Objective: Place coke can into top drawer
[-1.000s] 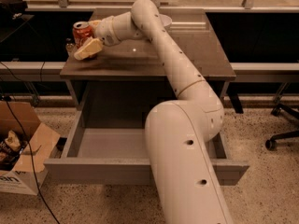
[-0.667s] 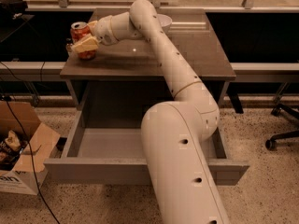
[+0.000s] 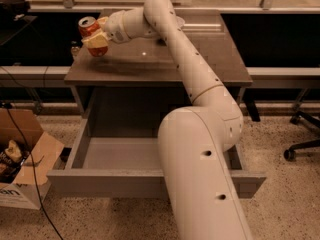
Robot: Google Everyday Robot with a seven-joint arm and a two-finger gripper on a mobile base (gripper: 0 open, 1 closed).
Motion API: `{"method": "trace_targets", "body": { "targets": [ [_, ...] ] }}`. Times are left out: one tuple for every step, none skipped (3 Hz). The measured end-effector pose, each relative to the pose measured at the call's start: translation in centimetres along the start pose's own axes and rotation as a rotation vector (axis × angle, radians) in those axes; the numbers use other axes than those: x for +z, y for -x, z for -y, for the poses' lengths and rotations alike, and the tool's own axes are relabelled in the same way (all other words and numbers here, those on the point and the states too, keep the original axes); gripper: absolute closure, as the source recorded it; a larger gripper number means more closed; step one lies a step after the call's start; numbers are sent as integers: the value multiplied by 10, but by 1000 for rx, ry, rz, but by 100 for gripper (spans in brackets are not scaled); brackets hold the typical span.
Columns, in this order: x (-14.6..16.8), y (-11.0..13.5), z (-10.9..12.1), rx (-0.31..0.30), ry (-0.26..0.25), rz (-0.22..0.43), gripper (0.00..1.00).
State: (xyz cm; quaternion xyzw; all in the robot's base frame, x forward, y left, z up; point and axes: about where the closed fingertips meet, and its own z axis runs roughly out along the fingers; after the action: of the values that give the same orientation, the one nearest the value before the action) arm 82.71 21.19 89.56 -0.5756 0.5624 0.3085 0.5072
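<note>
A brown-topped desk [image 3: 220,59] fills the upper middle of the view, with its front edge running left to right; under that edge the top drawer [image 3: 100,183] stands pulled well out toward the viewer, its plain grey front panel nearest; the drawer's left wall and the left part of its light grey floor lie in open view, with open space between the desk's front edge and the front panel; the thick white lower part of the arm [image 3: 200,159] rises in front of the drawer's right half and hides it.

The arm reaches up and leftward across the desk to its left edge, toward the back-left corner; there the gripper [image 3: 95,36] is closed around the coke can [image 3: 89,26], its pale yellow fingers [image 3: 98,41] pressed against the can's side; the can is tilted, its silver top leaning left and back, with the red body showing above and below the fingers; whether the can's base touches the desk cannot be told.

The middle and right of the desk top show bare brown surface; on the floor, left of the drawer, sits an open cardboard box [image 3: 22,154] with a dark cable [image 3: 25,149] trailing across it; at the right edge is the base of a chair [image 3: 300,146], well apart from the drawer.
</note>
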Motion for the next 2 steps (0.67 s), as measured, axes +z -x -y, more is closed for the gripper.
{"method": "trace_targets", "body": {
  "targets": [
    [-58, 8, -6, 40, -77, -32, 100],
    [-110, 18, -16, 81, -164, -13, 100]
  ]
}}
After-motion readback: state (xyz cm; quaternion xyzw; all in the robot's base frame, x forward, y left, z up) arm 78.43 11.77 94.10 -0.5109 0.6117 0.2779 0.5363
